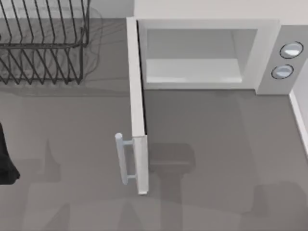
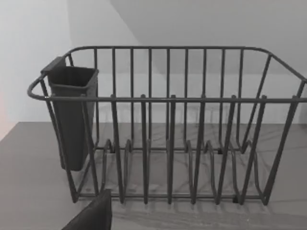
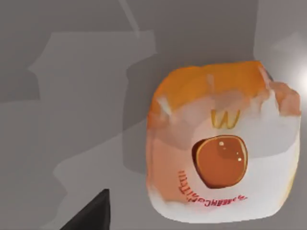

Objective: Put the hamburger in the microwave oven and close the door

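The hamburger (image 3: 223,143) looms close in the right wrist view, orange-brown on top with a pale wrapped lower part, over the grey tabletop. A dark part of my right gripper (image 3: 91,213) shows beside it; I cannot tell whether they touch. The microwave oven (image 1: 207,53) stands at the back right of the top view, its white cavity bare. The door (image 1: 137,110) is swung wide open toward the front, with its bar handle (image 1: 121,159) on the left face. My left gripper (image 1: 6,161) is parked at the table's left edge.
A black wire dish rack (image 1: 43,43) stands at the back left, and the left wrist view faces the rack (image 2: 168,134) and its dark cup holder (image 2: 72,115). Two round knobs (image 1: 287,60) sit on the microwave's right panel. Bare grey table (image 1: 216,144) lies before the cavity.
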`<state>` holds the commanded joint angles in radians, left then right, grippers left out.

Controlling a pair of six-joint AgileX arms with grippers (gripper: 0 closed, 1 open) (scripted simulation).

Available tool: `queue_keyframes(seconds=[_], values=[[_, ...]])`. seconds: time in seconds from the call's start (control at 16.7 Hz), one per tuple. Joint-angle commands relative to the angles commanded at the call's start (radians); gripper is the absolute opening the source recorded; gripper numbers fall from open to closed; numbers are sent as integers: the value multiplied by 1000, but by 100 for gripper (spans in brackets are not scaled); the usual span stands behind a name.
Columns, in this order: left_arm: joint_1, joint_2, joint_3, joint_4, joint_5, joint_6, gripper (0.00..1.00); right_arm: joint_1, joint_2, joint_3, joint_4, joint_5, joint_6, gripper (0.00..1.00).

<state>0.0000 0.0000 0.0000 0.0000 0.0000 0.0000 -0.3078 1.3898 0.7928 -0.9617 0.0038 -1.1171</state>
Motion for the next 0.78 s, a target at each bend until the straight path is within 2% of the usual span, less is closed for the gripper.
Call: queue_keyframes(seconds=[0.42, 0.78], values=[[0, 0, 0, 0, 0, 0, 100, 2, 12, -9, 14, 0, -3, 100], [0, 0, 0, 0, 0, 0, 100, 1, 138, -127, 272, 0, 0, 100]])
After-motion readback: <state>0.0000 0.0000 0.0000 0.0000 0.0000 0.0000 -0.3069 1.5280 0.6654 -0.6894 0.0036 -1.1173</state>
